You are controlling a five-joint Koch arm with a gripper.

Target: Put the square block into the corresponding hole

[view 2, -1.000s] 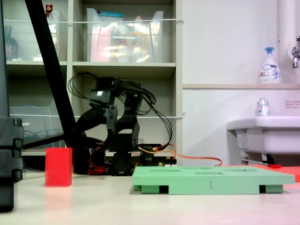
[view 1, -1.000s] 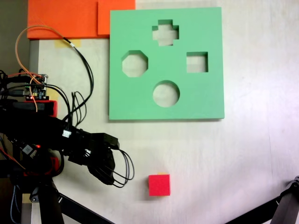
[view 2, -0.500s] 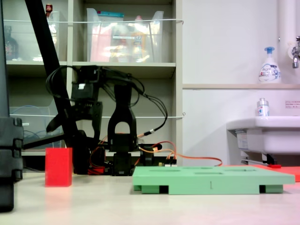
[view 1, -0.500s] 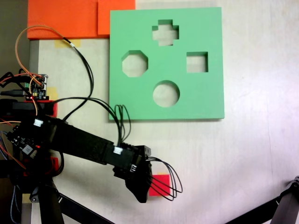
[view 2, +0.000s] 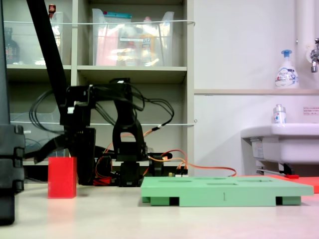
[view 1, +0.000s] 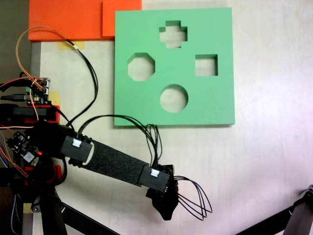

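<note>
My gripper [view 1: 166,208] hangs right over the block [view 2: 62,177], hiding it from above; can't tell if jaws are spread or pinched. Block sits on table, well apart from green board [view 1: 142,105] w/ its square hole [view 1: 206,65]

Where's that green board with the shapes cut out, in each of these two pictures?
In a fixed view, the green board lies flat, upper middle, seen from above.
In a fixed view, the green board is a low slab seen edge-on, lower right of centre.
Shared landmark: the black arm, left of the board in both.
</note>
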